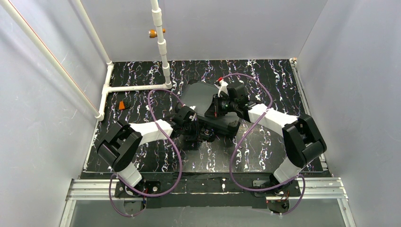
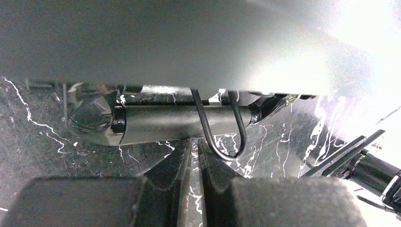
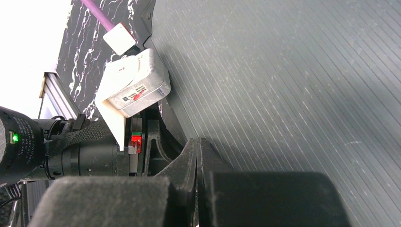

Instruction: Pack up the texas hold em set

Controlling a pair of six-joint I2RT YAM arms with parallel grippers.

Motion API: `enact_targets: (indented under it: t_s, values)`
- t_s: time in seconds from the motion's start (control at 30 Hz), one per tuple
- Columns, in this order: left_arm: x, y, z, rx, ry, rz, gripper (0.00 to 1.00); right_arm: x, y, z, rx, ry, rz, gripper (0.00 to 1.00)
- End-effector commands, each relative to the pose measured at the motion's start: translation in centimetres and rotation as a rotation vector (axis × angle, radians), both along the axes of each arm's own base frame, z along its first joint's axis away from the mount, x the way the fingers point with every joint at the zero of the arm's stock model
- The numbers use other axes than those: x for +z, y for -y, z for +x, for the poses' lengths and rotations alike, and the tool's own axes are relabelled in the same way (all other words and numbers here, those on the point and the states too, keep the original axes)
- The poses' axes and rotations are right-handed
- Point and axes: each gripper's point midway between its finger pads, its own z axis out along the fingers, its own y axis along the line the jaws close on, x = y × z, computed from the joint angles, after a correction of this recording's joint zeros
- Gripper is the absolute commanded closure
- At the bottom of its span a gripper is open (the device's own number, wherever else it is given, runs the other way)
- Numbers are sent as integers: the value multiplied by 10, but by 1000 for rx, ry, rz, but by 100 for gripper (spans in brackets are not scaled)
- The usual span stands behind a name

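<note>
The black hard case lies in the middle of the table with its ribbed lid down, so chips, cards and discs are hidden. My left gripper is at the case's front edge. In the left wrist view its jaws are shut with only a slit between them, empty, just below the grey handle and a wire latch loop. My right gripper is shut and empty over the lid. In the right wrist view its tips sit against the ribbed lid.
A small orange block lies at the far left by the white pipe frame. A vertical white pipe stands behind the case. Grey walls close in three sides. The left arm's wrist camera sits close to my right gripper.
</note>
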Motion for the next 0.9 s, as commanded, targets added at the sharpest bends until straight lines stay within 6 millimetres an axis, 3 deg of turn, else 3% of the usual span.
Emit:
enact_targets:
  t_s: [0.0, 0.67, 0.87]
  values:
    - [14, 14, 22, 33, 56, -42, 91, -117, 83, -82, -15, -366, -433, 99]
    - [58, 26, 39, 42, 137, -109, 91, -119, 85, -84, -18, -368, -438, 99]
    - [62, 25, 50, 36, 180, -76, 91, -120, 87, -85, -18, -373, -440, 99]
